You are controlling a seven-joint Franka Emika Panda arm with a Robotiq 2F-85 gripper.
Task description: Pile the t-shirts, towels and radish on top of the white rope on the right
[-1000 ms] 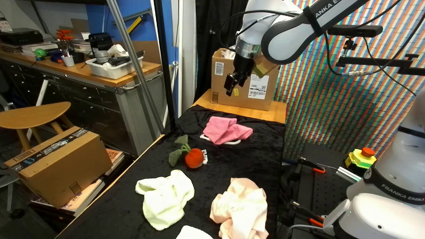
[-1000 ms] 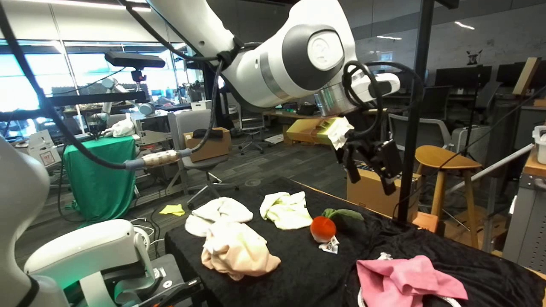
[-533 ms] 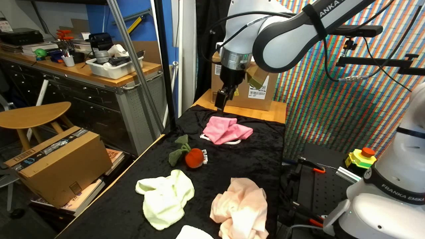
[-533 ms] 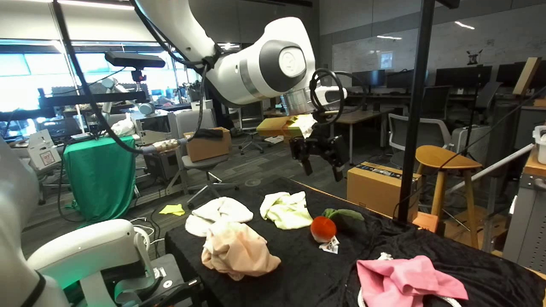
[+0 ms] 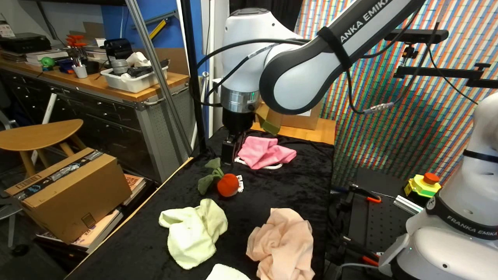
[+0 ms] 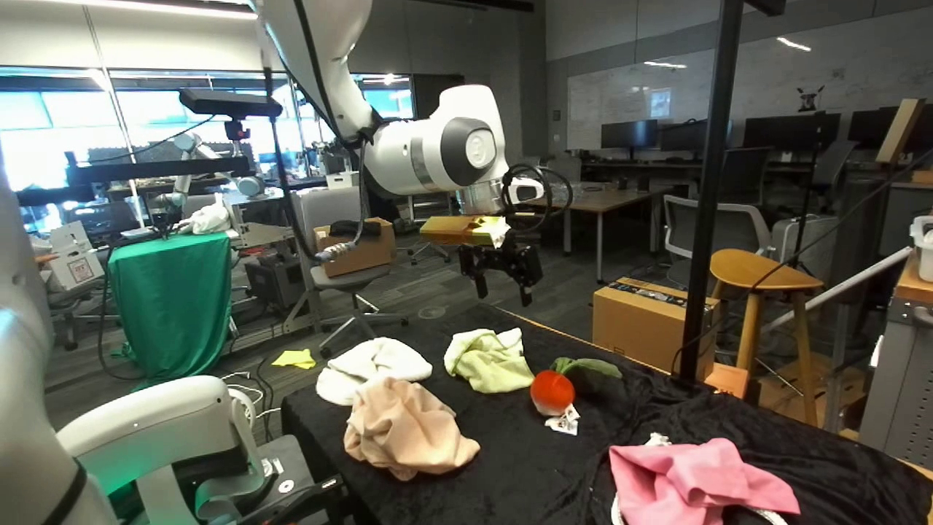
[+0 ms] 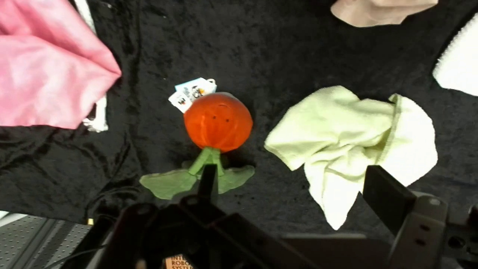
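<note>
My gripper is open and empty, held above the table; it also shows in both exterior views. The red plush radish with green leaves lies below, a fingertip overlapping its leaves in the wrist view. The pale green towel lies crumpled beside it, partly behind the other fingertip. A pink cloth lies on the white rope, whose ends stick out beneath; most of the rope is hidden. A peach cloth and a white towel lie bunched at the opposite end.
A black cloth covers the table. A dark vertical post stands at the table's edge near the radish. A cardboard box stands beyond the pink cloth. The robot base is beside the table.
The open gripper has moved away from the pink cloth's end of the table, to above the radish's leaves and toward the pale green towel. The cloths and radish have not moved.
</note>
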